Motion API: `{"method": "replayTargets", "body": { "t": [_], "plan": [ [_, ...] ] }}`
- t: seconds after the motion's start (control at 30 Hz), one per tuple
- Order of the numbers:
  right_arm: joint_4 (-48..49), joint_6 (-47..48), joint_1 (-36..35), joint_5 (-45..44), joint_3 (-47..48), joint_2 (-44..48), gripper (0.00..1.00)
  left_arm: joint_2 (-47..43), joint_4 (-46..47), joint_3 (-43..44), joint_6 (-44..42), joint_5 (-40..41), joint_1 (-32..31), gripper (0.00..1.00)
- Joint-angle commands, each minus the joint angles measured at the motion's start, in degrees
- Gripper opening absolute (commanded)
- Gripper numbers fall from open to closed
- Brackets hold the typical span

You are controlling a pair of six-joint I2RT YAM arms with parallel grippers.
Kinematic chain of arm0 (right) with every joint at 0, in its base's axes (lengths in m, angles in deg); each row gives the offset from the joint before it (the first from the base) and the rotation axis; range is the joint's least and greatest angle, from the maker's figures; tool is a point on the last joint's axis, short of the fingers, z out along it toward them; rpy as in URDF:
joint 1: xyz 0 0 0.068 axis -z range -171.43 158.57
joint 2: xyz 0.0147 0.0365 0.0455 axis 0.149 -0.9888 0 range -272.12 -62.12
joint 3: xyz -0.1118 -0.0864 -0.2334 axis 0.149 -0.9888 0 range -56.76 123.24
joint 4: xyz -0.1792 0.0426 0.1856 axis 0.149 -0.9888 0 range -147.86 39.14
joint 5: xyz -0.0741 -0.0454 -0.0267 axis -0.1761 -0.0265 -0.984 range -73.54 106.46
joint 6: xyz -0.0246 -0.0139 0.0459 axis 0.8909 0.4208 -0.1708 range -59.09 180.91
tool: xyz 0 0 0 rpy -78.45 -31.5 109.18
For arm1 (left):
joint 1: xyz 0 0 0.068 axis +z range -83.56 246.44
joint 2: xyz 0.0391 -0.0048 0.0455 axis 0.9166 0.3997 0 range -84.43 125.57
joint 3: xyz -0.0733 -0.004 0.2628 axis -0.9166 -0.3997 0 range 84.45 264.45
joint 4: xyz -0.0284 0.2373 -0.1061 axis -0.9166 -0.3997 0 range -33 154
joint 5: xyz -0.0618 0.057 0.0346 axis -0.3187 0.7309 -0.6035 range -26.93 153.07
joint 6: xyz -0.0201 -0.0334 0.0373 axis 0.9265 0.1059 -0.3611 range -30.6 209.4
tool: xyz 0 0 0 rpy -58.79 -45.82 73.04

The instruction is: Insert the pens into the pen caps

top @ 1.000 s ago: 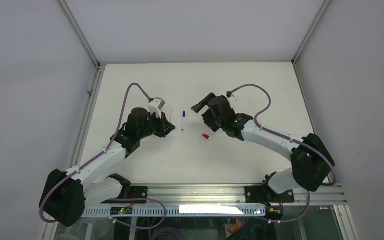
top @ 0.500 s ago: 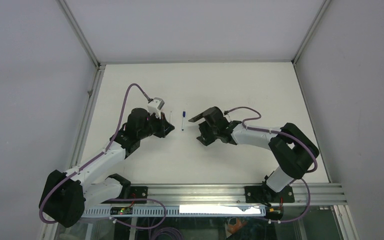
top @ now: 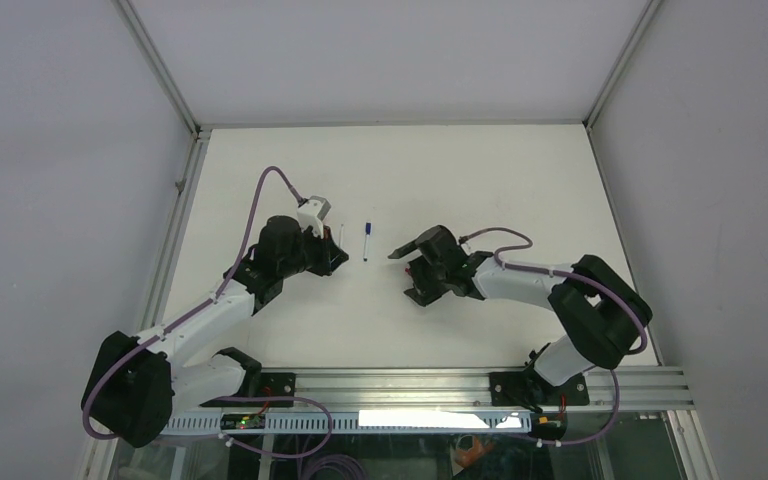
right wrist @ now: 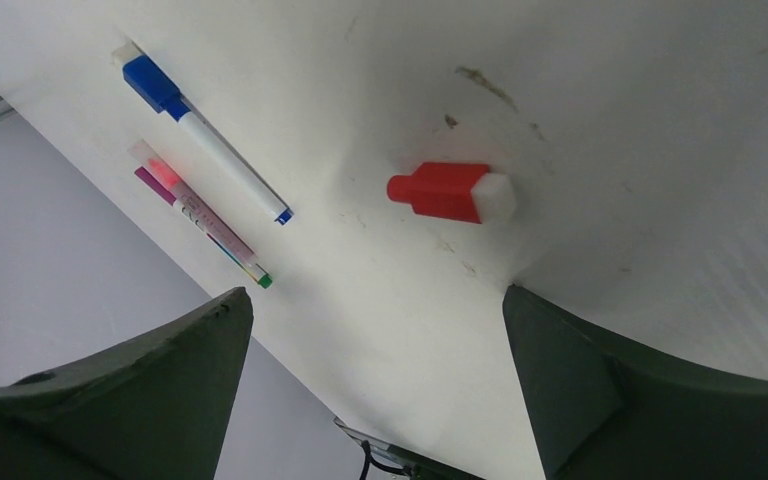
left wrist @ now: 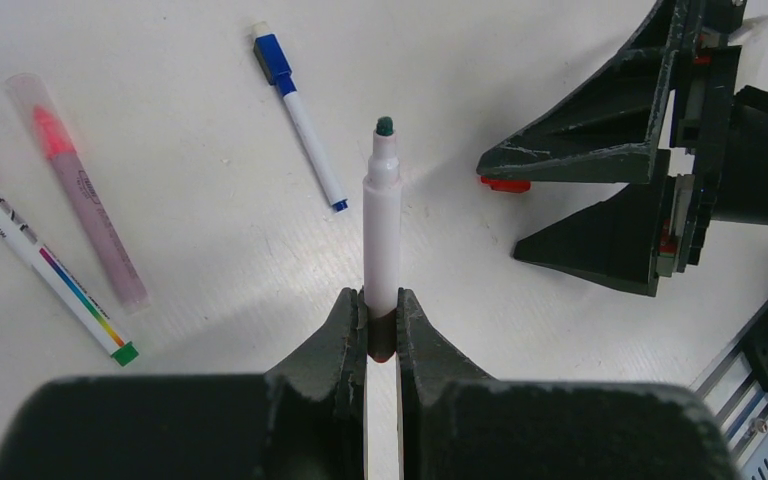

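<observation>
A: Since the right tool (top: 422, 272) dropped from upper middle to dead centre of the top view, what's under it?
B: Red cap (right wrist: 440, 192), lying on the bench (right wrist: 660, 120), upper centre of the right wrist view. Fingers spread wide either side, no contact.
A: Left tool (left wrist: 382, 320)?
B: No change. Clamped on the white pen (left wrist: 382, 220), tip up, centre of its view.
A: Meaning?
B: Probably the cap pickup is next: close on it, then carry it to the pen tip. This pair is not capped yet.
A: Others?
B: Blue pen (left wrist: 300, 125) upper left, pink pen (left wrist: 85, 205) and magenta pen (left wrist: 40, 260) at the left edge, all flat on the bench.
</observation>
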Motion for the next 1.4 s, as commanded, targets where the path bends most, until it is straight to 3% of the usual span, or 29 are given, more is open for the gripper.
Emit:
{"method": "replayTargets", "body": {
  "t": [0.0,0.53,0.7,1.0,1.13,1.37],
  "plan": [
    [-1.84,-1.27,0.45,-0.77,-1.8,2.64,1.0,0.15,1.14,1.41,-0.9,0.93,-0.4,0.0],
    [0.39,-2.16,6.1,-1.12,-2.71,0.64,0.99,-0.18,1.12,1.41,-0.94,0.95,-0.4,0.0],
    [-4.63,-3.24,6.44,-1.14,-1.36,0.59,0.89,-0.36,0.93,1.32,-1.07,1.05,-0.4,0.0],
    [-15.34,-3.8,6.44,2.22,2.43,0.29,0.58,-0.7,0.84,1.1,-1.03,1.48,-0.4,0.0],
    [-19.72,-3.89,6.53,1.84,4.34,0.9,0.54,-0.8,0.87,1.06,-1.07,1.73,-0.4,0.0],
    [-16.46,-4.84,8.12,2.77,4.92,-2.56,0.56,-0.77,0.62,1.06,-1.24,1.88,-0.4,0.0]
  ]
}}
